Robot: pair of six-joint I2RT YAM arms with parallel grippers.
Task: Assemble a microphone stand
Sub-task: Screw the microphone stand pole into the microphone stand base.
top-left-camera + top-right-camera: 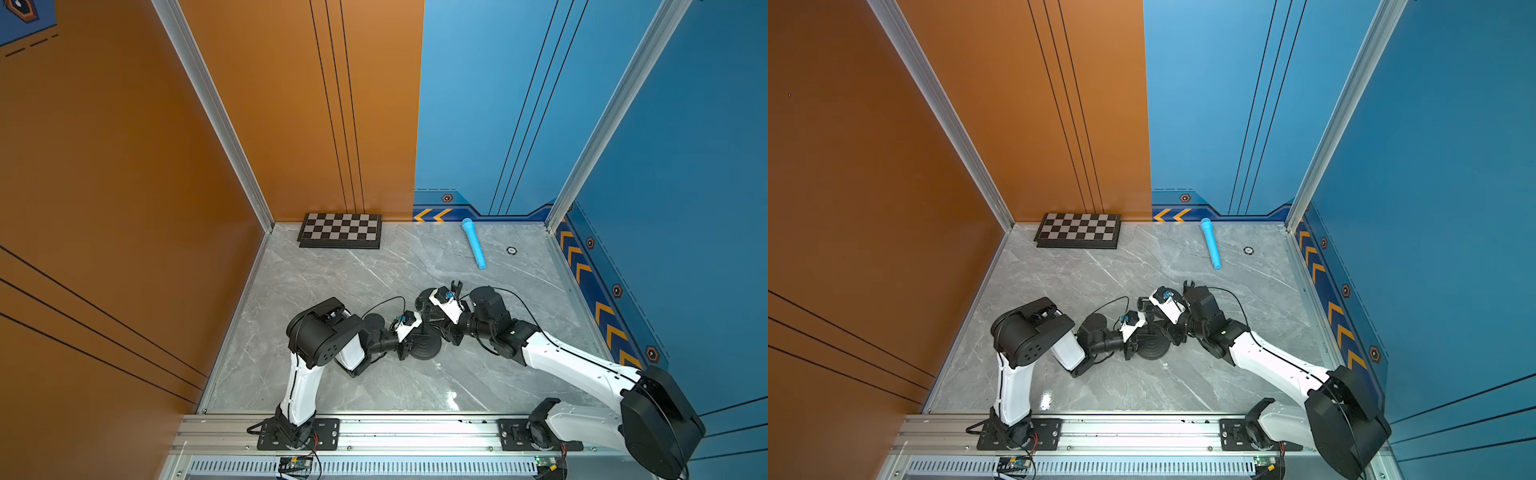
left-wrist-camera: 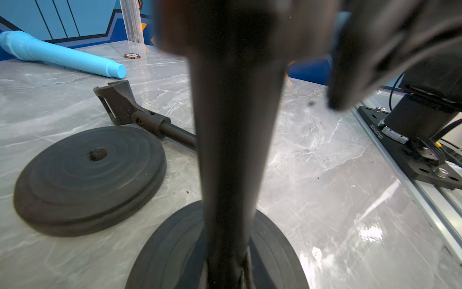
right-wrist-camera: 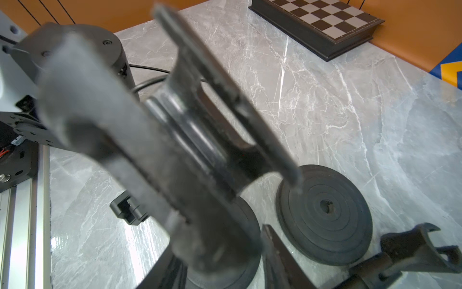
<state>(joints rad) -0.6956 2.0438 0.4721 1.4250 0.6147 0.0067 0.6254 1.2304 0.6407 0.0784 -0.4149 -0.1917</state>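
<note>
While L gripper holds a pole upright over a base, R gripper hangs part-open, empty. Another pole lies flat beside R, clip end away.

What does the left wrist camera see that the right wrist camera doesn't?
Only the left wrist view shows the blue microphone lying on the table, and a small round token near it. Only the right wrist view shows the chessboard by the orange wall. Both show the black round base with a hole in its middle, the black microphone clip lying near it, and the grey marble table.
</note>
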